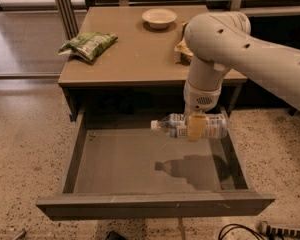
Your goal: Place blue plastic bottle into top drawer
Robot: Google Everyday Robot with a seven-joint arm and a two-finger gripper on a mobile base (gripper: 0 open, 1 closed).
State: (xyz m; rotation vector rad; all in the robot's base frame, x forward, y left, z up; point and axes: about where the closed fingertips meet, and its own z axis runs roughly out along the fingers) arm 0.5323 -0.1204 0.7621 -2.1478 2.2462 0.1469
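Pincer (pixel 196 127) at centre-right of the frame clasps the blue plastic bottle (pixel 171 126) sideways above the top drawer (pixel 155 204), where releasing from this height could make it bounce or roll.

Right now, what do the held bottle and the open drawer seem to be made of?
The blue plastic bottle, held sideways by the gripper above the top drawer, looks like clear thin plastic: see-through body, printed blue-and-white label, white cap. The drawer looks like matte grey-brown laminate or painted board: flat, dull, no visible grain; which one is unclear.
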